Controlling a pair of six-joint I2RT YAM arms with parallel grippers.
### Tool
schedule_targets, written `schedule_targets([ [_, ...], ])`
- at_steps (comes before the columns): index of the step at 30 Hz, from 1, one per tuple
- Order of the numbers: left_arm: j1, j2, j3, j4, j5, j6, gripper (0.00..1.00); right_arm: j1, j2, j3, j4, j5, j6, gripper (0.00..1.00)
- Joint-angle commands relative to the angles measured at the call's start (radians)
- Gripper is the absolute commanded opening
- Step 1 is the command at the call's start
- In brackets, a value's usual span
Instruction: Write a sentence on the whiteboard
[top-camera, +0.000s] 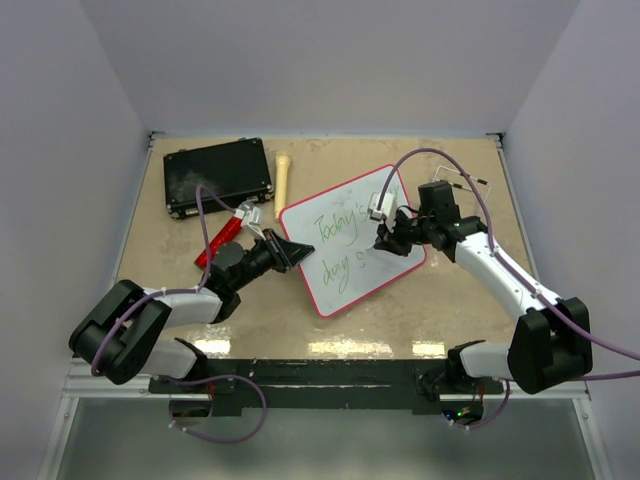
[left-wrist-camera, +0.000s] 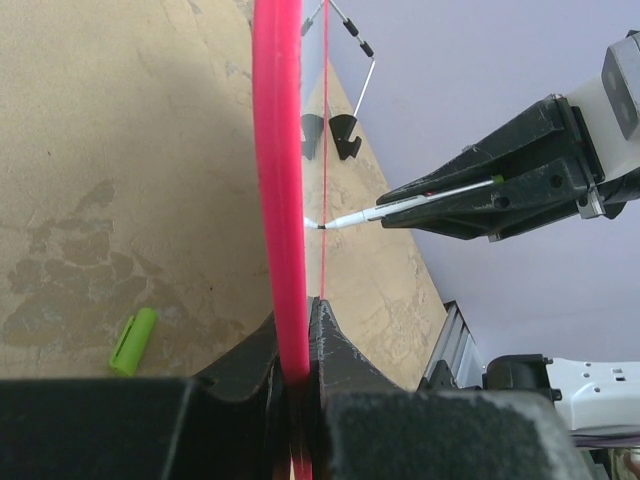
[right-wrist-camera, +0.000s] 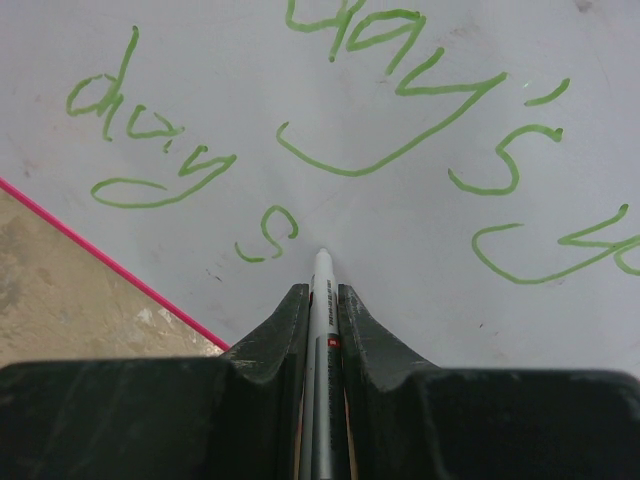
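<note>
**Whiteboard (top-camera: 350, 262) clamped at its rim, pen (right-wrist-camera: 322, 275) on its face**

It is held askew above mid-worktop (top-camera: 250, 320). The green sentence (top-camera: 340, 228) runs in two lines: "Today's" and another, partly hidden word, then "day" and a small curl. At the board's 9 o'clock edge the left pincer (top-camera: 293, 252) is pressed together on the red rim. From 3 o'clock the right pincer (top-camera: 383, 240) pinches the pen, its tip at the white face just beside the curl. A black case (top-camera: 218, 177) sits at 10 o'clock. A green cap (left-wrist-camera: 133, 341) lies on the worktop.
</note>
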Motion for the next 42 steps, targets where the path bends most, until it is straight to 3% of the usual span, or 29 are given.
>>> schedule_targets([
  [1, -0.002, 0.006, 0.001, 0.028, 0.001, 0.067, 0.00, 0.010, 0.001, 0.015, 0.049, -0.009, 0.016, 0.00],
  [17, -0.002, 0.009, 0.001, 0.032, 0.003, 0.067, 0.00, 0.012, 0.006, -0.013, -0.115, -0.004, -0.115, 0.00],
  [33, -0.002, 0.009, 0.000, 0.032, 0.003, 0.068, 0.00, -0.008, -0.015, 0.024, 0.086, 0.062, 0.060, 0.00],
  [42, -0.002, 0.009, -0.002, 0.034, 0.006, 0.068, 0.00, -0.045, -0.002, 0.012, 0.028, 0.059, 0.013, 0.00],
])
